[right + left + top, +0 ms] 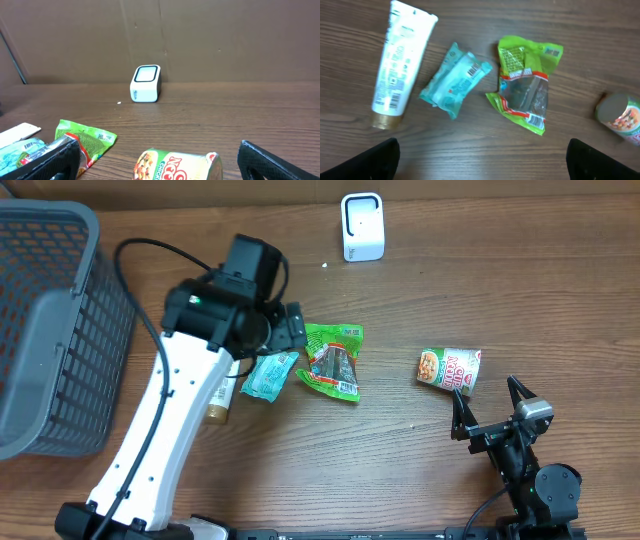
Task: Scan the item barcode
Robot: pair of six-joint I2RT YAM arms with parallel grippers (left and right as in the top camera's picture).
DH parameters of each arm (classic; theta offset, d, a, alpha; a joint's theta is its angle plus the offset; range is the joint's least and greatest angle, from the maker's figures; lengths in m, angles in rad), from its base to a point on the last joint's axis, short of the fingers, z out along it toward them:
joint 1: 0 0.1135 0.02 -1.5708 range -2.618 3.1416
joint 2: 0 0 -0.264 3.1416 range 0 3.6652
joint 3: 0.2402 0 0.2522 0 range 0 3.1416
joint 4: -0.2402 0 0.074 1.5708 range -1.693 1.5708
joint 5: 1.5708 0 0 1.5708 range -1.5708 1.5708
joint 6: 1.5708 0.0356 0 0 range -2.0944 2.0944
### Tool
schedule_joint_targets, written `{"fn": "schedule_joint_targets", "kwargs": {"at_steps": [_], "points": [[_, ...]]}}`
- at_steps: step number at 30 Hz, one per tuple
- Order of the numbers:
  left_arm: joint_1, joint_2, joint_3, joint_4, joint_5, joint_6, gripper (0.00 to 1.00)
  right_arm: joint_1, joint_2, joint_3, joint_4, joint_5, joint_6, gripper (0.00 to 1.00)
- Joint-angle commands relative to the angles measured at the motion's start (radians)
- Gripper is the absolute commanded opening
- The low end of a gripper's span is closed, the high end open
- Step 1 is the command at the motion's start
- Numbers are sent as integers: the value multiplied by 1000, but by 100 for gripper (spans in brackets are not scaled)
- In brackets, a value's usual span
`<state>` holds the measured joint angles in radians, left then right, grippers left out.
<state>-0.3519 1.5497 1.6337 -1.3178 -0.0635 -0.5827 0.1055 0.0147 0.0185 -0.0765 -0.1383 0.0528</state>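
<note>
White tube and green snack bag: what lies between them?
A teal packet lies between the white tube and the green snack bag, barcode facing up; the left wrist view shows it best.

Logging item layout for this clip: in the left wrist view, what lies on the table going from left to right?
white tube -> teal packet -> green snack bag -> noodle cup

Snack bag [525, 82] is bright green with red stripes, packet [454, 82] is teal, tube [400, 55] is white with a gold cap [385, 121], table [470, 145] is brown wood-grain.
</note>
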Motion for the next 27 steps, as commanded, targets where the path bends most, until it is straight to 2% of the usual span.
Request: {"fn": "schedule_joint_targets", "kwargs": {"at_steps": [1, 5, 13, 22, 27], "points": [[-45, 0, -49, 32, -22, -82, 96, 6, -12, -11, 4, 7, 7, 100], [-85, 0, -112, 77, -38, -135, 97, 6, -12, -11, 4, 7, 7, 100], [-129, 0, -211, 184, -21, -166, 100, 6, -12, -11, 4, 7, 7, 100], [-146, 1, -284, 254, -26, -160, 100, 6, -12, -11, 4, 7, 7, 100], [-146, 1, -285, 272, -25, -98, 100, 6, -12, -11, 4, 7, 7, 100]]}}
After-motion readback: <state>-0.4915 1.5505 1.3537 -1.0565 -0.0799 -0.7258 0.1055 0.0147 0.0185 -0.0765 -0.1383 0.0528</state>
